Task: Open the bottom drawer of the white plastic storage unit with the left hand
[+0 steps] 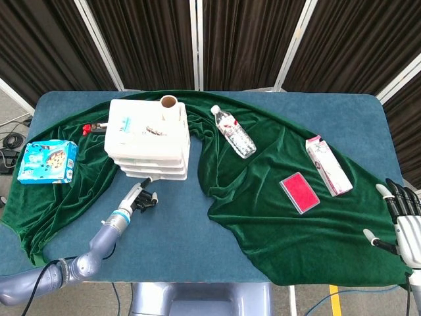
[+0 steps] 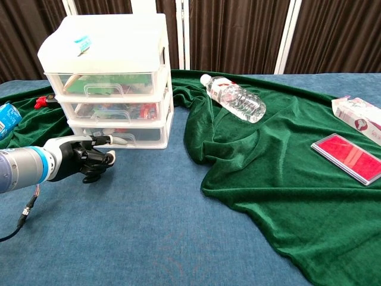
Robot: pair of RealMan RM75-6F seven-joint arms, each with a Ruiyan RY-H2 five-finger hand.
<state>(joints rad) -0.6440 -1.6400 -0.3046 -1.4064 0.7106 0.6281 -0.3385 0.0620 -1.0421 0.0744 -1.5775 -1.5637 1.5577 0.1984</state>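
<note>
Reaching in low from the near left, the left hand (image 2: 83,157) sits just in front of the white plastic storage unit (image 2: 110,77), one finger stretched toward the handle of the bottom drawer (image 2: 122,135) while the others are curled under the palm; whether the fingertip touches the handle cannot be told, and it holds nothing. All three drawers look closed, flush with the front of the unit. The unit stands on the left part of the blue bench (image 1: 171,230), at the edge of a green velvet cloth (image 1: 276,197) that drapes across it. A cardboard tube (image 1: 169,103) rests on the unit's top at the back. A blue snack pack (image 1: 47,161) lies well to the unit's left. On the cloth to the right lie a clear water bottle (image 2: 234,98), a pink-and-white carton (image 1: 327,166) and a flat red box (image 1: 299,192). The right hand (image 1: 402,220) shows at the far right edge, fingers spread, empty.
</note>
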